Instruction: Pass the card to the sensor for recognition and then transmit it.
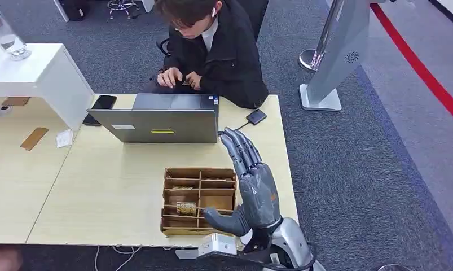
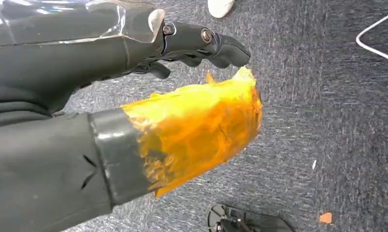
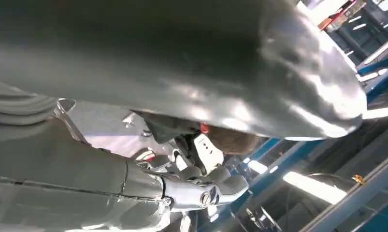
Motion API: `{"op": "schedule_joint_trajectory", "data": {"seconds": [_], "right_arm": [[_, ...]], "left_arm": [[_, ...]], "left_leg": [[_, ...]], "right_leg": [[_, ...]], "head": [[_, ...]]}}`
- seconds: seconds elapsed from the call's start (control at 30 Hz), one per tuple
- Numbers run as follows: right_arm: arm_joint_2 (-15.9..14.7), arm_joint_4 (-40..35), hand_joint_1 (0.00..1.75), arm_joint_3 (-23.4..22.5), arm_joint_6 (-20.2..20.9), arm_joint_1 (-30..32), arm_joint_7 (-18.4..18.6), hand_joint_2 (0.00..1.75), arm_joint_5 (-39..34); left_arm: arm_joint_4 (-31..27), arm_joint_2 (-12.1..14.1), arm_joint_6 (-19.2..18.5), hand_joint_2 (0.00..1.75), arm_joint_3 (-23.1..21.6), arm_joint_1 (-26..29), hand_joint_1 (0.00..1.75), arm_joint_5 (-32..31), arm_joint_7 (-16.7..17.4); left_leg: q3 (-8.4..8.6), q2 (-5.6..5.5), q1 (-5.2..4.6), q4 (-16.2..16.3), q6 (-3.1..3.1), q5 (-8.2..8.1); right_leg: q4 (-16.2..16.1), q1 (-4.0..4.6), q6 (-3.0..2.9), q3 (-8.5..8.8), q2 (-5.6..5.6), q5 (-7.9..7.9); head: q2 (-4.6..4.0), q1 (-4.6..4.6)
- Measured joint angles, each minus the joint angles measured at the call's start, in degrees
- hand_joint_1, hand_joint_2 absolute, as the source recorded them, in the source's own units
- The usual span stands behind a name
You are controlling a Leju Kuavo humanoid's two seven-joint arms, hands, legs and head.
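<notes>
Card: a small patterned card-like piece (image 1: 186,208) lies in a lower compartment of the wooden organiser, left of its centre divider; too small to say for certain that it is the card.
Organiser: open wooden divided tray (image 1: 173,230) near the front edge of the desk (image 1: 117,186), just left of the right robot hand.
Right robot hand (image 1: 252,186): raised above the desk's right part, fingers straight and apart, pointing away from the robot, thumb stuck out toward the tray; it holds nothing.
Left robot hand (image 2: 148,101): hanging over grey carpet, dark fingers loosely curled with nothing in them, thumb wrapped in orange tape.
Sensor: a small black square device (image 1: 256,117) on a cable lies at the far right of the desk.
Surroundings: a grey laptop (image 1: 159,121) stands behind the tray; a person (image 1: 215,51) in black sits across the desk; a phone (image 1: 101,105) lies left of the laptop.
</notes>
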Motion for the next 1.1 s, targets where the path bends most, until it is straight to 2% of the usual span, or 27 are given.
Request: {"op": "schedule_joint_trajectory", "data": {"seconds": [0.5,0.53,0.67,0.87,1.0,1.1], "right_arm": [[-0.4,-0.2,0.00,0.0,0.0,1.3,-0.2,0.00,0.0],[-0.4,-0.2,0.00,0.0,0.0,1.3,-0.2,1.75,0.0],[-0.5,-0.1,0.00,-0.1,0.8,1.8,0.5,1.75,0.0],[-0.5,3.5,0.00,-0.5,0.7,3.9,-0.7,1.75,1.2],[-0.5,7.2,0.00,-1.0,2.0,3.8,1.9,1.75,4.9],[-0.5,9.6,0.00,-1.2,2.0,3.7,2.4,1.75,6.6]], "left_arm": [[-0.3,0.0,-0.1,0.00,0.5,0.1,0.00,0.0,0.0],[-0.3,0.0,-0.1,0.00,0.5,0.1,0.00,0.0,0.0],[-0.3,0.0,-0.1,0.00,0.5,0.1,0.00,-0.2,-0.4],[-0.3,0.0,0.0,0.00,0.5,0.0,0.00,-0.5,-0.7],[-0.3,0.0,0.0,0.00,0.5,0.0,0.00,-1.3,-0.7],[-0.3,0.0,0.0,0.00,0.5,-0.1,0.00,-1.6,-0.7]], "left_leg": [[0.00,0.00,0.00,0.0,0.00,0.01],[0.00,0.00,0.00,0.0,0.00,0.00],[0.00,0.00,0.01,0.0,0.00,0.00],[0.00,0.00,0.01,0.0,-0.01,0.00],[0.00,0.00,0.01,0.0,-0.01,0.01],[0.00,0.00,0.01,0.0,-0.01,0.01]], "right_leg": [[0.0,0.00,0.00,0.00,0.00,0.00],[0.0,0.00,0.00,0.00,0.00,0.00],[0.0,0.01,-0.01,0.00,-0.01,-0.01],[0.0,0.01,-0.03,-0.01,0.00,-0.02],[0.0,0.01,-0.03,0.01,-0.02,-0.02],[0.0,0.01,-0.03,0.01,-0.01,-0.02]], "head": [[0.00,0.00],[0.00,0.02],[0.00,0.02],[0.00,0.02],[0.00,0.02],[0.00,0.02]]}}
